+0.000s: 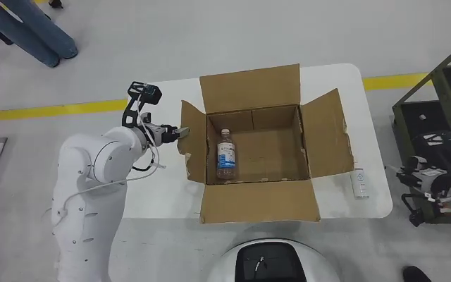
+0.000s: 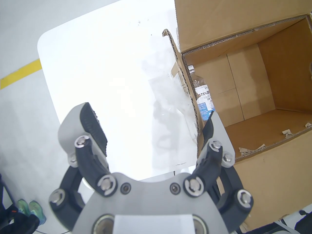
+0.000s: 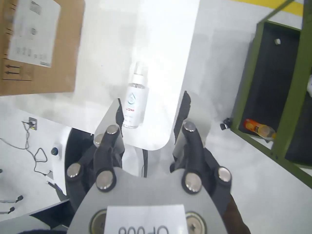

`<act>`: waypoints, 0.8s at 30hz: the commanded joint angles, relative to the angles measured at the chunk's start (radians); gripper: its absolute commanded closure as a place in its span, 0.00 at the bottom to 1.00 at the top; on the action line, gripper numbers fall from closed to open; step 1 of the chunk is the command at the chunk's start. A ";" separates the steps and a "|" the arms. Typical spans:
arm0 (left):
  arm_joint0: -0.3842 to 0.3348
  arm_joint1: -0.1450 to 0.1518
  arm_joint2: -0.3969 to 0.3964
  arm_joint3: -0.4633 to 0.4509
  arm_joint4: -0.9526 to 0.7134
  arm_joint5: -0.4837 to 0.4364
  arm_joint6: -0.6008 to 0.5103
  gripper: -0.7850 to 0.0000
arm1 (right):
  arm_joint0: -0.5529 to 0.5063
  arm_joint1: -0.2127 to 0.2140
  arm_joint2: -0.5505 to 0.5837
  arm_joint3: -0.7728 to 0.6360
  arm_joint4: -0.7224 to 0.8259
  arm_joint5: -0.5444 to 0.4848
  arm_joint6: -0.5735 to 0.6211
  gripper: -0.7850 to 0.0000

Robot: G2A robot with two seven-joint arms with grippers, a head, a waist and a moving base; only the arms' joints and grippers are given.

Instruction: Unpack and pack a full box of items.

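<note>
Top view: left gripper, jaws spread wide, empty, just beside the left flap of the box. Bottle lies on the box floor at 3 o'clock from it, long axis 12-to-6, cap at 12. Left arm nearer. Right gripper, likewise spread and empty, well apart, near a spray bottle.

The left gripper was held above the white bench, its fingers spread wide apart with nothing between them. One finger was placed just beside the side flap of the open cardboard box; whether they touched could not be told. Inside the box a clear bottle with a blue-and-white label was seen close against the wall nearest the gripper. Torn cardboard scraps were scattered along the top rim of the box. A yellow line was marked on the floor beyond the bench.
</note>
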 commanded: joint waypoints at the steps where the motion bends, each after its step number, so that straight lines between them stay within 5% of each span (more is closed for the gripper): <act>1: 0.000 0.000 0.000 0.000 0.000 0.000 0.000 0.00 | 0.001 0.000 0.001 0.001 0.005 -0.003 -0.001 1.00; 10: 0.000 0.000 0.000 0.000 0.000 0.000 0.000 0.00 | -0.010 0.003 -0.039 -0.046 -0.100 -0.023 0.006 1.00; 17: 0.000 0.000 0.000 0.000 0.000 0.000 0.000 0.00 | 0.154 0.012 -0.205 -0.035 -0.219 0.126 0.227 1.00; 18: 0.000 0.000 0.000 0.000 0.000 0.000 0.000 0.00 | 0.190 0.013 -0.233 -0.021 -0.234 0.140 0.251 0.97; 20: 0.000 0.000 0.000 0.000 0.000 0.000 0.000 0.00 | 0.258 0.014 -0.293 0.017 -0.276 0.151 0.304 0.73; 24: 0.000 0.000 0.000 0.000 0.000 0.000 0.000 0.00 | 0.368 0.010 -0.391 0.102 -0.318 0.176 0.361 0.65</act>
